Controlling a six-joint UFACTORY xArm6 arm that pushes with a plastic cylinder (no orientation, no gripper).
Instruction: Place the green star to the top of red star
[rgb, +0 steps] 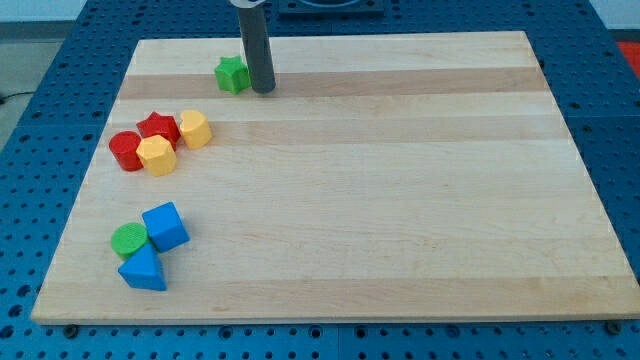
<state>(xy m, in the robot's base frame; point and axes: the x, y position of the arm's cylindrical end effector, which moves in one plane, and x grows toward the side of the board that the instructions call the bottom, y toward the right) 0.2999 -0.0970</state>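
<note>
My tip (263, 89) rests on the desk (400, 180) just beside the green star (232, 74), on its right in the view. I have no hand here, only the rod. The green star sits near the view's top, above and right of the red star (158, 127). The red star touches a red cylinder (125, 150) and two yellow blocks (157, 156) (195, 129). Lower left lie a green cylinder (129, 240), a blue cube (165, 226) and a blue triangular block (143, 270).

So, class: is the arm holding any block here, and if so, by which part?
Nothing is held. My tip only rests beside the green star, on its right in the view; it pushes, never grips.
</note>
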